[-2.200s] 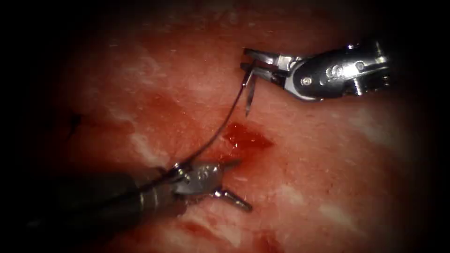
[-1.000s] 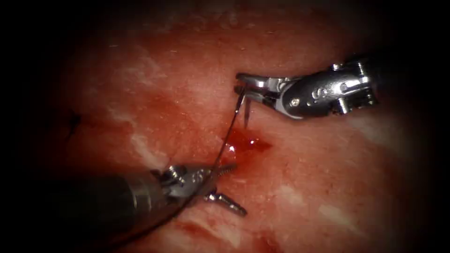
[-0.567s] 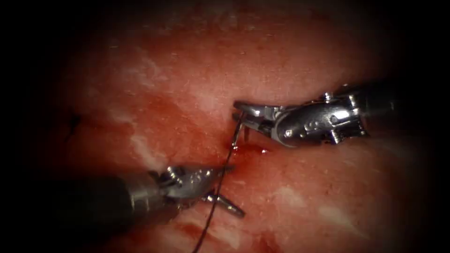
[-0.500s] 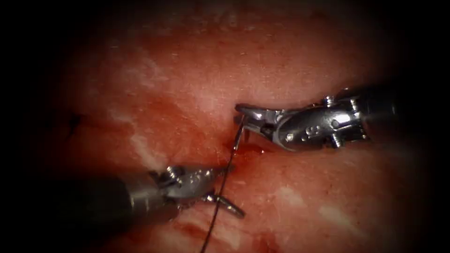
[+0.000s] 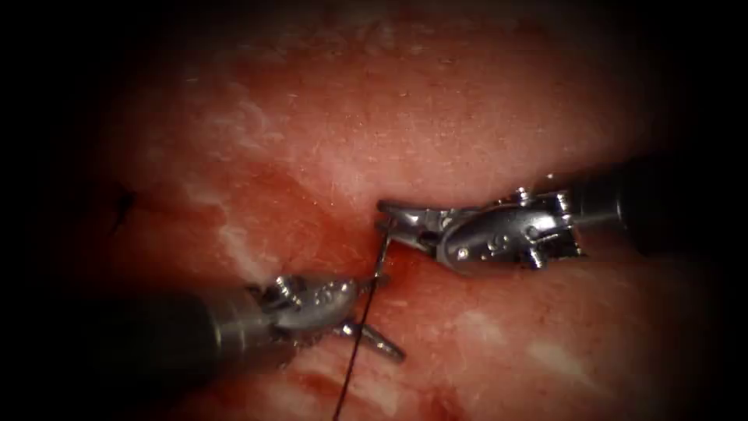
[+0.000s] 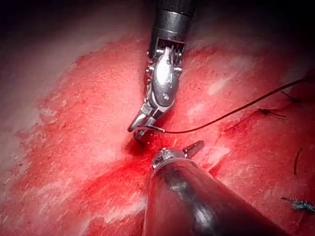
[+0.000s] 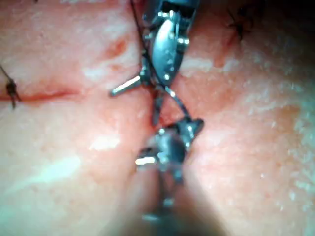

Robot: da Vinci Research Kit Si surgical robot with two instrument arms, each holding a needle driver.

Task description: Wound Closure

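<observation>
My right tool (image 5: 385,217) comes in from the right, shut on the curved needle (image 5: 382,248) near its thread end. The needle points down and its tip meets the tissue (image 5: 312,140) at the cut, in the red fluid (image 6: 130,167); I cannot tell how deep it sits. My left tool (image 5: 380,316) lies at the cut's left side, open and holding nothing, with its upper jaw tip close beside the needle. Dark thread (image 5: 354,351) hangs from the needle toward the lower edge. In the left wrist view the thread (image 6: 231,114) trails away from the right tool (image 6: 139,130).
An older dark stitch (image 5: 123,204) sits far left on the tissue. More stitches (image 6: 268,112) and a blue thread end (image 6: 298,204) show in the left wrist view. In the right wrist view the left tool (image 7: 167,44) spreads one jaw sideways near a closed stitched line (image 7: 44,96).
The right tool has come down and left with the needle, bringing its tip onto the cut. The thread slid off the left tool and now hangs downward. The left tool barely moved.
</observation>
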